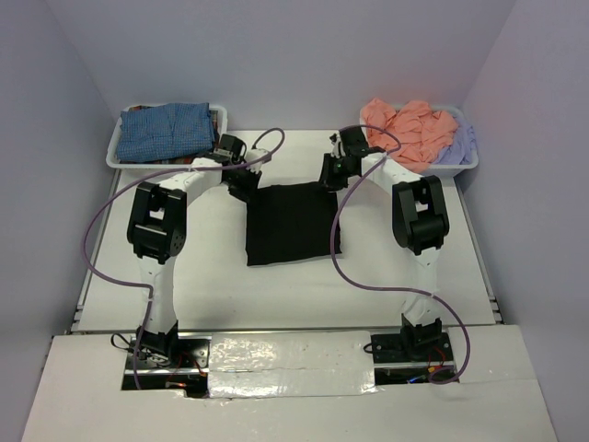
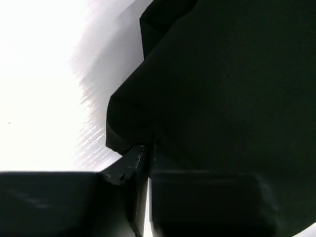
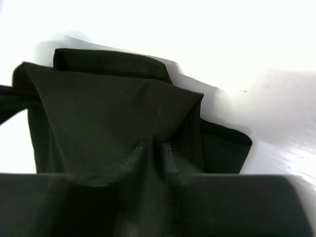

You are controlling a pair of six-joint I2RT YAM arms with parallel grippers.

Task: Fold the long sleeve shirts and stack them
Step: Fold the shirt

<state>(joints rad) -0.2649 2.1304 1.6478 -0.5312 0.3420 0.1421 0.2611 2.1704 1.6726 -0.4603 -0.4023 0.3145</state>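
Observation:
A black long sleeve shirt (image 1: pixel 293 226) lies folded into a rough square in the middle of the white table. My left gripper (image 1: pixel 247 182) sits at its far left corner and my right gripper (image 1: pixel 331 173) at its far right corner. The left wrist view shows my left gripper (image 2: pixel 148 148) shut on a rounded edge of the black shirt (image 2: pixel 222 89). The right wrist view shows my right gripper (image 3: pixel 155 146) pinching a fold of the black shirt (image 3: pixel 108 108), which tents up from the table toward the fingers.
A white bin (image 1: pixel 114 153) at the back left holds a blue-checked shirt (image 1: pixel 167 129). Another white bin (image 1: pixel 471 161) at the back right holds salmon-pink shirts (image 1: pixel 409 127) and a pale lavender one (image 1: pixel 460 143). Purple cables loop over the table beside both arms.

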